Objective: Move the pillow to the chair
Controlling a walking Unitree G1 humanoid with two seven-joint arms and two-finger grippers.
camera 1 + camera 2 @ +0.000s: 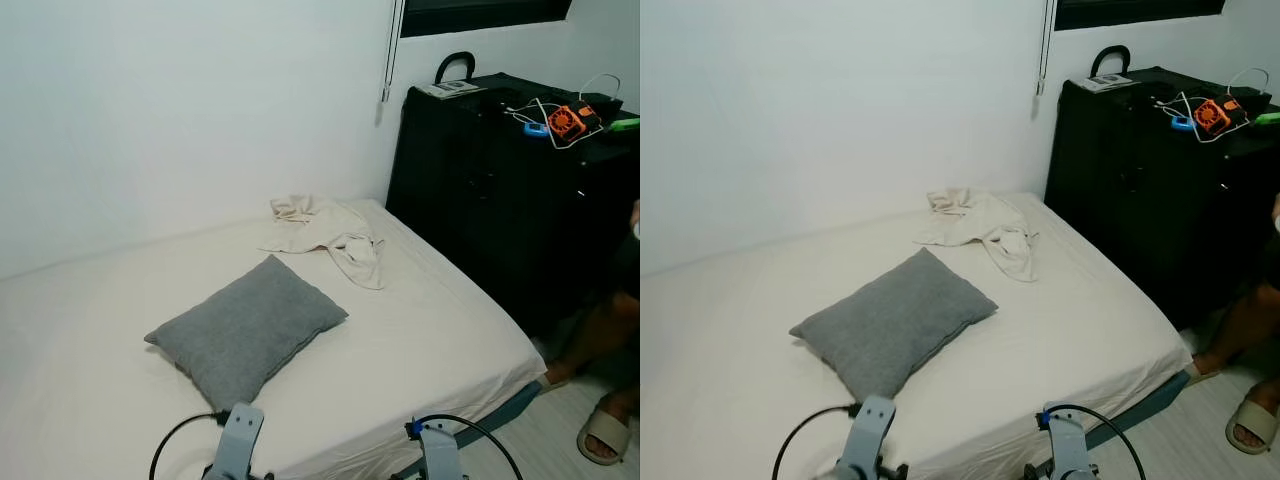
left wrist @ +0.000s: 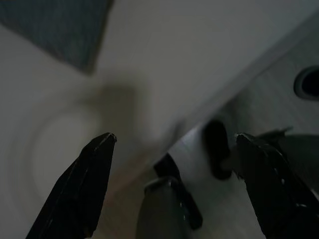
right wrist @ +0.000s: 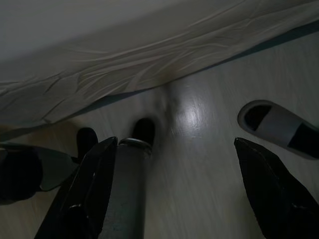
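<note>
Where white walls [image 1: 180, 110] meet in a corner, spread across most of the room: a low bed [image 1: 420, 330] under a cream sheet, its near edge rumpled and hanging toward pale wood-look floor [image 3: 199, 164]. Against the far wall beside the bed, a tall black cabinet [image 1: 480, 200], topped with a booklet [image 1: 450, 88], a black handle, white cables, an orange gadget [image 1: 567, 121] and a small blue item [image 1: 536, 129]. Above it, the dark lower edge of a window, with a cord [image 1: 388, 60] hanging down the wall. At the floor by the cabinet, a person's legs [image 1: 605, 340] and a foot in a beige slipper [image 1: 605, 432]. Lying flat near the middle of the bed, set diagonally: the grey pillow [image 1: 245, 330], untouched. Beyond it, nearer the corner, a crumpled cream cloth [image 1: 335, 235]. No chair to point to from this angle. Low at the bed's near edge, both light grey-blue arms with black cable loops. Left end effector [image 2: 174, 144] spread wide over the edge of the bed, gripping nothing, a corner of the pillow ahead. Right end effector [image 3: 174, 144] likewise spread wide and empty above the floor, a second slipper [image 3: 279, 124] lying nearby.
</note>
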